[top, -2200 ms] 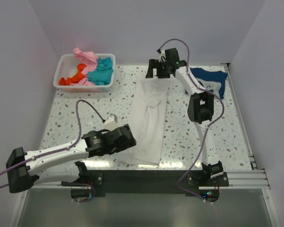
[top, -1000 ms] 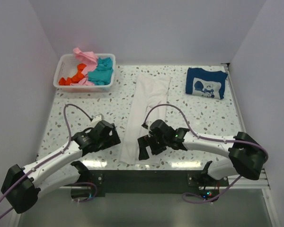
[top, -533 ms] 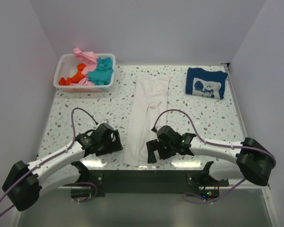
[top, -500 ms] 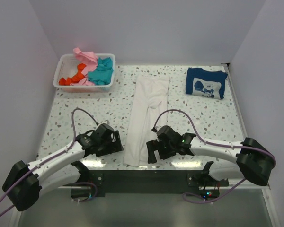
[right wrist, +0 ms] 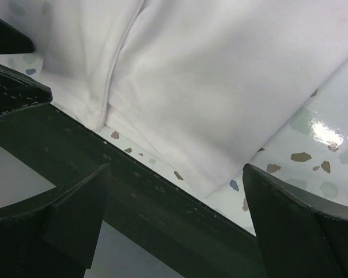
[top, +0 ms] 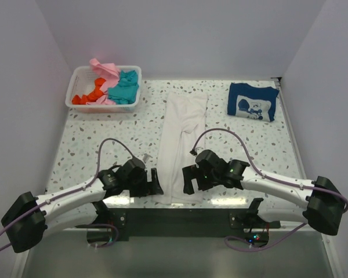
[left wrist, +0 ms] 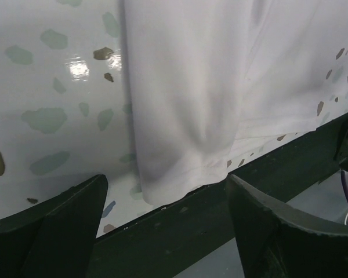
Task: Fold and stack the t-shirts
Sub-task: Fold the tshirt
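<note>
A plain white t-shirt [top: 181, 142], folded into a long narrow strip, lies down the middle of the table with its near hem at the front edge. My left gripper [top: 155, 183] is open at the hem's left corner, fingers [left wrist: 49, 231] wide apart around the white cloth [left wrist: 185, 104]. On the other side, my right gripper [top: 188, 180] is open at the hem's right corner, with the white shirt [right wrist: 220, 81] lying between and beyond its fingers [right wrist: 304, 231]. Neither holds anything. A folded navy t-shirt [top: 252, 102] with a white print lies at the back right.
A white slotted basket [top: 81, 74] at the back left holds pink [top: 104, 68], teal [top: 124, 87] and orange [top: 91, 94] t-shirts. The table's dark front rail [top: 180, 215] runs just below both grippers. The speckled tabletop [top: 98, 136] is walled in on three sides.
The right arm came back from the shirt's far end to its near hem. The left gripper came down to the hem's left corner. The white shirt's near end now lies narrower.
</note>
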